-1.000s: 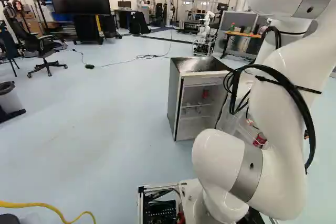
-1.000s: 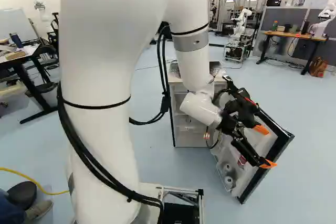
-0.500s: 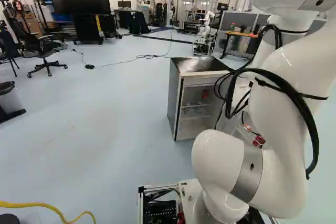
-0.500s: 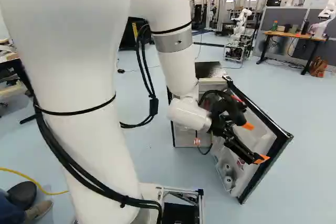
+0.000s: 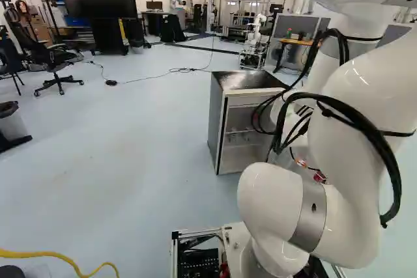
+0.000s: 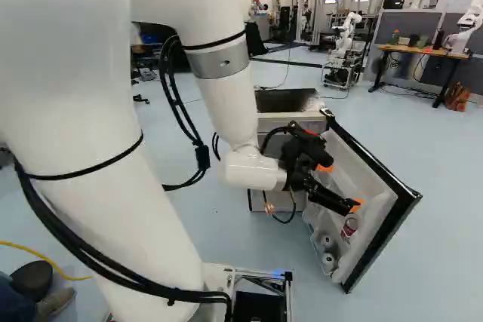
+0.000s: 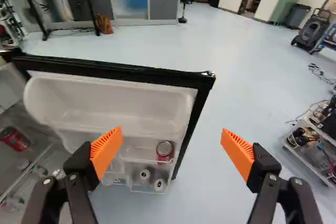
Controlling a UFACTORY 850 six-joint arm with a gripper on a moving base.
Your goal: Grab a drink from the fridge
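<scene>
Gripper wide open, empty; we've swung it back across the open fridge door toward the cabinet. Red can sits in the lower door rack; we probably align next.

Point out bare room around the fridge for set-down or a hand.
Free: fridge top, within its edges; door's upper bin, between black frame and lower bins; gap inside open end effector. Crowded: lower bins, red can beside two pale-topped items.

No text readable; pale marks on red can, perhaps label, too small.
</scene>
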